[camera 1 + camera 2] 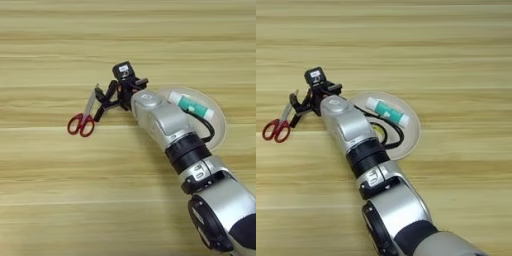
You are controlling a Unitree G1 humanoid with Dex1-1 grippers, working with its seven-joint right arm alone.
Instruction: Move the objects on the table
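A pair of scissors (85,116) with red handles lies on the table (50,190), blades pointing away from me. My right gripper (98,105) is open right beside the blades, one black finger near the tips and the other near the pivot; I cannot tell whether they touch. A white glue stick (387,111) with a teal label lies on the round off-white plate (412,137). A black ring-like loop (397,134) shows on the plate, half hidden by my forearm.
My silver forearm (170,125) crosses the plate's left part from the bottom right. Bare wood stretches to the left, the far side and the front of the scissors.
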